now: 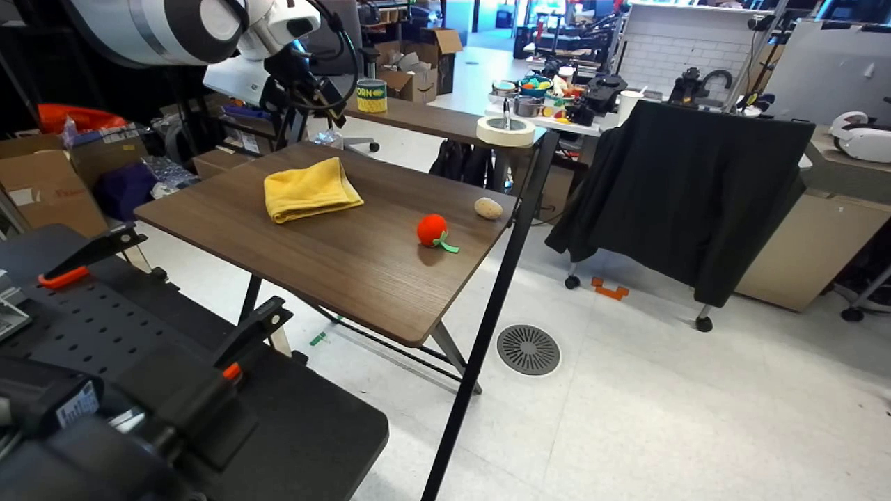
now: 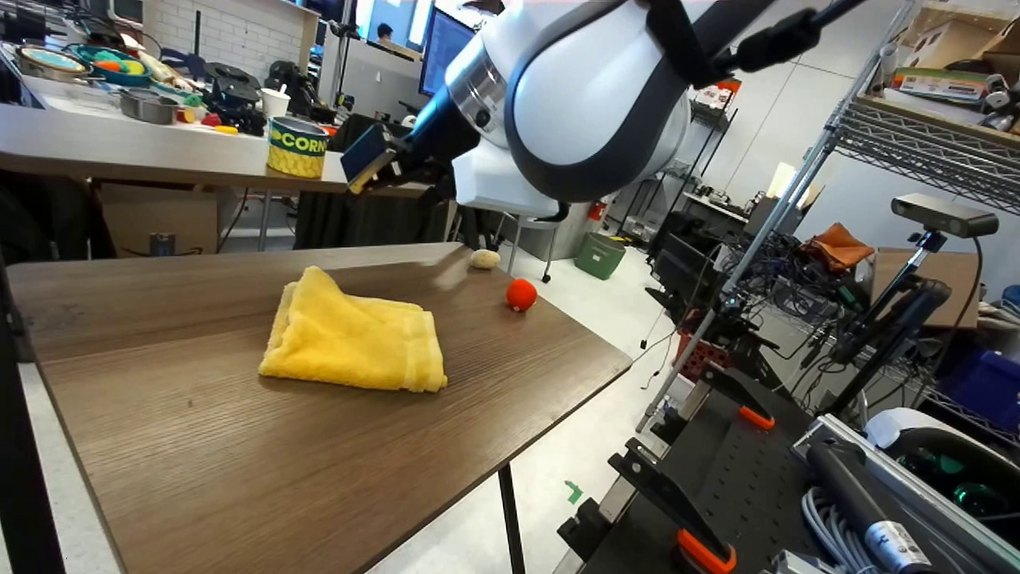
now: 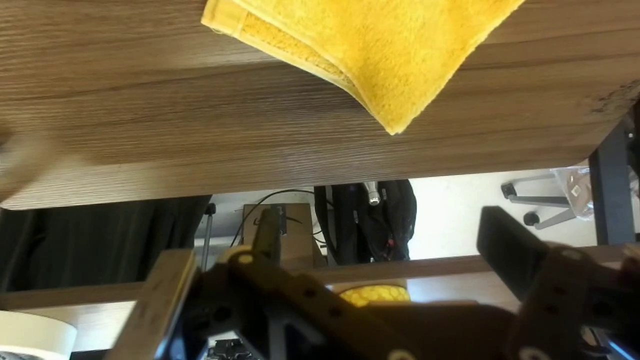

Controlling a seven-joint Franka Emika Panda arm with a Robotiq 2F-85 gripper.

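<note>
Hovers with gripper spread apart near corn can, upper left; likely stiff, smooth: grasp around the sides.

My arm is white with dark grey bands; a black cable loops near my 2 black fingers.

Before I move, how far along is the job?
Perhaps done: the corn can stands upright on the shelf. In hand: nothing; the pincer is open and empty near the can. Possibly left: the yellow towel, red ball and potato-like object, all resting on the table.
</note>
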